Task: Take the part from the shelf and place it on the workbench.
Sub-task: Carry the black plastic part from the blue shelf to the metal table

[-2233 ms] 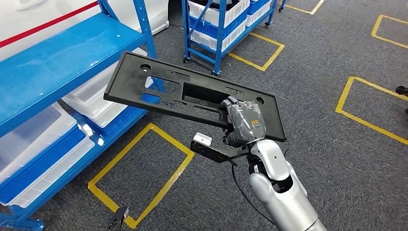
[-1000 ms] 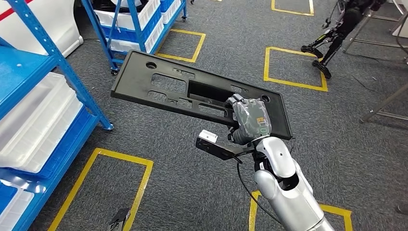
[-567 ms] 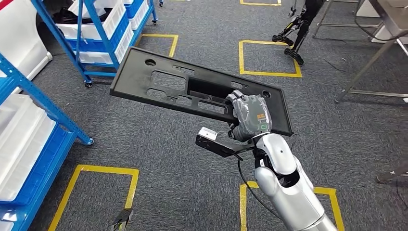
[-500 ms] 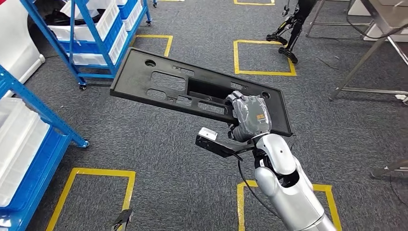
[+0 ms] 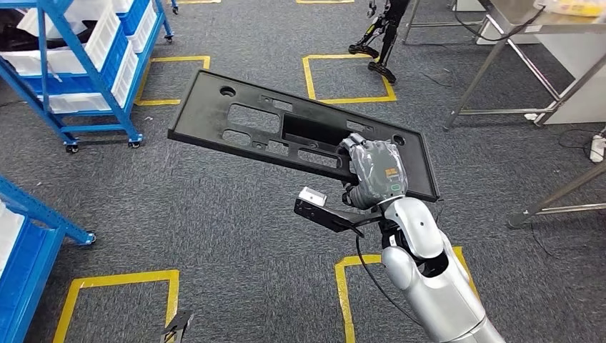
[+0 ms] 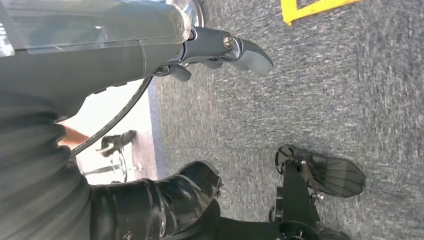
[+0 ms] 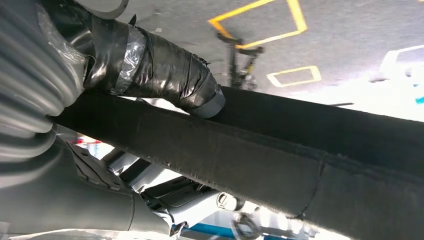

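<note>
Above grey carpet, right hand (image 5: 373, 174) gripping black part (image 5: 286, 136) — left hand (image 6: 150, 50) empty, fingers apart

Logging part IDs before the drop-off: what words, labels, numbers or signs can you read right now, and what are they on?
No text reads clearly.
Orange patch and a green ring-like mark on the back of the right hand: too small to read.
White tag on the wrist camera bracket: no print to make out.
Black panel held by that hand: no label shows on its top face.
Yellow floor squares: plain outlines, no lettering.
</note>
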